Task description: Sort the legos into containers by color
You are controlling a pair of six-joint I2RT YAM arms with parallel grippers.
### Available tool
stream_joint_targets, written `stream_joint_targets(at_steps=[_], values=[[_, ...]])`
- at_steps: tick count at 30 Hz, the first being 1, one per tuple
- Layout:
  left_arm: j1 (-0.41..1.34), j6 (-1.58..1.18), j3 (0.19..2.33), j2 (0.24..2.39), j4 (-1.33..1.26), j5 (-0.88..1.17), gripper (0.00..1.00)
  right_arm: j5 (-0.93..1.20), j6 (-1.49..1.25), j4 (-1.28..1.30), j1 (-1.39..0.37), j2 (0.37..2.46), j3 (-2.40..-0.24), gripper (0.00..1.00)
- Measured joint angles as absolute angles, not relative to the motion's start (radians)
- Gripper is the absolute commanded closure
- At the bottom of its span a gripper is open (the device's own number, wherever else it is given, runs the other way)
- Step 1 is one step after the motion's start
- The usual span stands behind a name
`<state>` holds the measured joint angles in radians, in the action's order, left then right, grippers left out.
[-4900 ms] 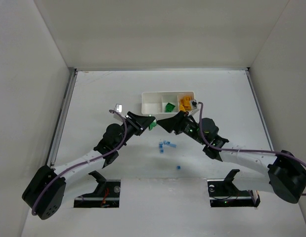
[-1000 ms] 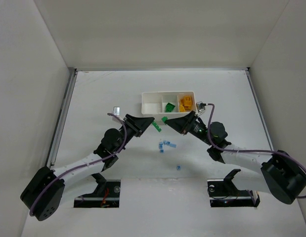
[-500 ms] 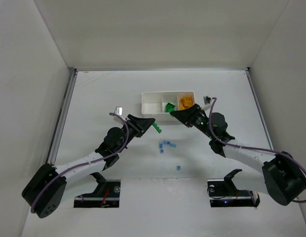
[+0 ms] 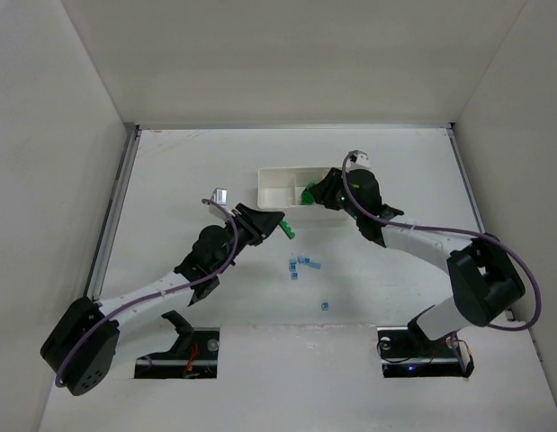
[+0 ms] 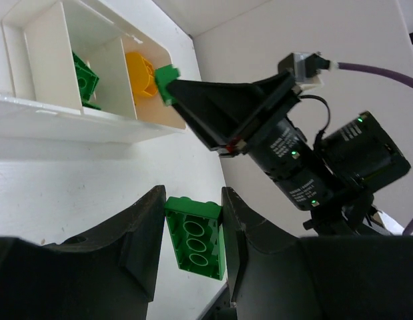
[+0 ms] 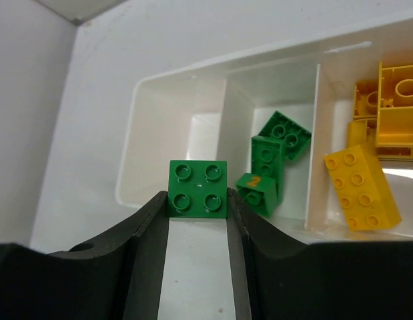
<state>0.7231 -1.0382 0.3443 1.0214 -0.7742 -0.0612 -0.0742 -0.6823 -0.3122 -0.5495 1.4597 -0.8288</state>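
Note:
The white tray (image 4: 276,188) has three compartments: the left one is bare, the middle holds green legos (image 6: 273,150), the right holds yellow-orange legos (image 6: 361,187). My right gripper (image 6: 197,200) is shut on a green square lego (image 6: 197,188), held at the tray's near wall by the middle compartment; it also shows in the top view (image 4: 307,194). My left gripper (image 5: 193,243) is shut on a green long lego (image 5: 196,236), held above the table in front of the tray (image 5: 73,123); it shows in the top view (image 4: 283,229) too. Several light blue legos (image 4: 302,265) lie on the table.
One more blue lego (image 4: 325,306) lies nearer the arm bases. The white enclosure walls stand on the left, right and far sides. The right arm's body (image 5: 313,173) fills the far right of the left wrist view.
My right gripper has closed on its green lego next to my left gripper and carried it down to the middle compartment. My left gripper has stayed nearly still with its lego.

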Motion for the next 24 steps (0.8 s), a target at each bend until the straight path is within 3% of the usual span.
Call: stream_joint_targets(at_steps=[6, 13, 16, 20, 24], values=[[0.711, -1.001, 0.394, 1.076, -0.772, -0.061, 0.82, -0.088, -0.637, -0.264, -0.550, 1.575, -0.900, 0.40], [0.694, -0.949, 0.472, 1.169, -0.765, -0.061, 0.82, -0.101, -0.621, -0.249, -0.546, 1.581, -0.927, 0.35], [0.688, -0.930, 0.506, 1.209, -0.765, -0.061, 0.82, -0.104, -0.620, -0.246, -0.538, 1.569, -0.925, 0.45], [0.680, -0.894, 0.572, 1.284, -0.765, -0.067, 0.82, -0.130, -0.623, -0.248, -0.529, 1.477, -0.866, 0.69], [0.674, -0.833, 0.665, 1.387, -0.764, -0.097, 0.81, -0.186, -0.633, -0.252, -0.527, 1.279, -0.721, 0.71]])
